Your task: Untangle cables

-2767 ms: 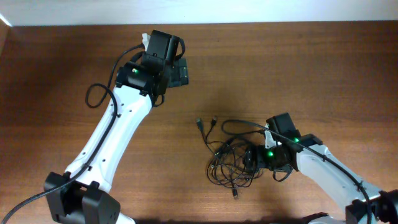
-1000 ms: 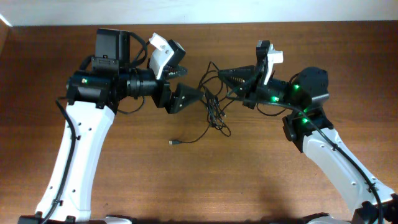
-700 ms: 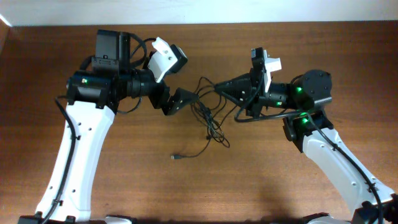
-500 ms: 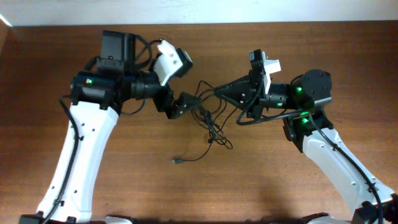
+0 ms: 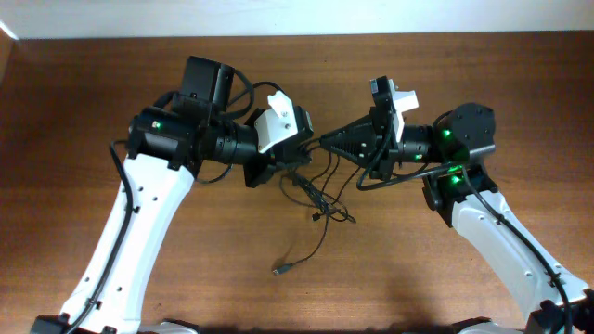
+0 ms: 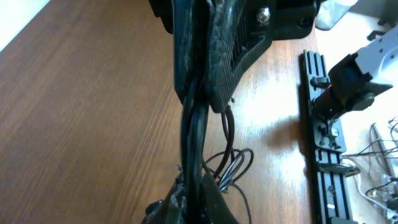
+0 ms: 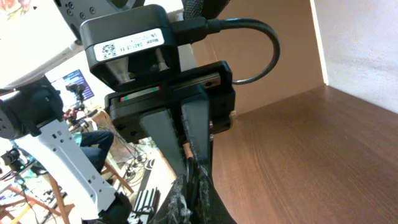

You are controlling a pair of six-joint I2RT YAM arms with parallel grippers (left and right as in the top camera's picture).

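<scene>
Since half a second ago the left pincer (image 5: 286,167) has travelled right, toward the other arm, and its fingers have gone from spread to pressed together on the cables (image 5: 316,195). The loose plug end (image 5: 280,270) has slid lower on the worktop (image 5: 371,278).

From overhead, the two pincers face each other near the middle of the worktop, tips close together but apart. The right pincer (image 5: 327,141) is pressed together on the cables too, with a strand leaving its tip toward the left one. Below the two tips the cables hang in a small loose knot, and a single cord trails down and left to the plug lying flat on the wood.

In the left wrist view, the right pincer (image 6: 198,99) reaches down from the top of the picture with its ribbed fingers (image 6: 224,50) closed tightly together. Several strands of the cables (image 6: 191,143) are pinched between them and run straight down from the tips. A few thin loops (image 6: 233,167) curl out just to the right of that bundle, above the worktop (image 6: 81,106).

In the right wrist view, the right pincer (image 7: 196,202) rises from the lower edge with its fingers closed on the cables (image 7: 187,157). Straight ahead, the left pincer (image 7: 185,146) points back at it with both fingers close together around the same strands. The worktop (image 7: 298,149) fills the right side.
</scene>
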